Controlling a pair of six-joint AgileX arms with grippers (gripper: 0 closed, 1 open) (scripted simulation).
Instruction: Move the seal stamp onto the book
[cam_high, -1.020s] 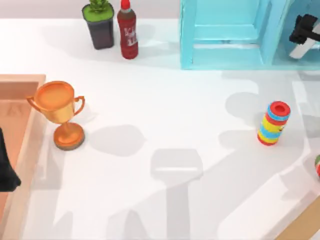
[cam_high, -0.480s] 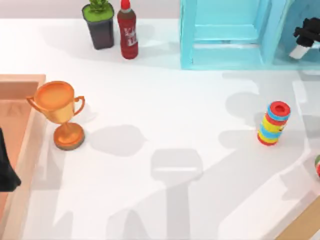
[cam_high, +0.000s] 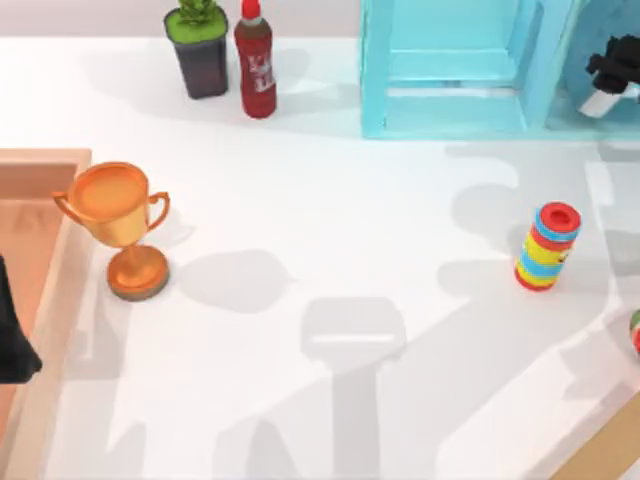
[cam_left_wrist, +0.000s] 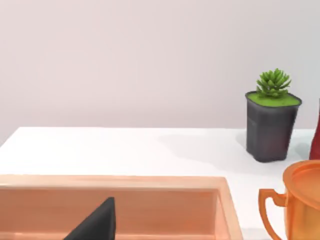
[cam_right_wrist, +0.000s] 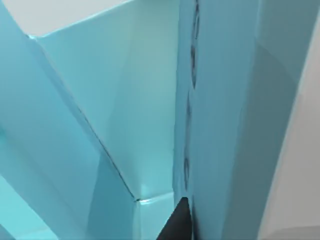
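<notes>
Your right gripper (cam_high: 612, 72) is at the upper right of the top view, dark against the right-hand compartment of the light-blue shelf unit (cam_high: 450, 60). In the right wrist view, pale blue panels of that shelf unit (cam_right_wrist: 100, 125) stand very near the camera, and one dark fingertip (cam_right_wrist: 179, 224) pokes in at the lower edge beside a panel. You cannot tell whether this pincer is spread or closed.

Your left gripper (cam_high: 12, 345) sits at the far left edge of the top view, over the wooden tray (cam_high: 40, 165). The left wrist view has a dark wedge of it at the bottom, above the tray's inner wall (cam_left_wrist: 125, 182). Its state cannot be told either.

On the white table (cam_high: 330, 220), a gold trophy (cam_high: 120, 225) stands just beside the tray at centre left. A potted plant (cam_high: 200, 50) and a red bottle (cam_high: 256, 65) stand close together at the upper left. A rainbow-striped cylinder (cam_high: 548, 245) stands upright at centre right, well apart from the shelf unit.

You cannot tell from these views where the seal stamp or the book lies.
</notes>
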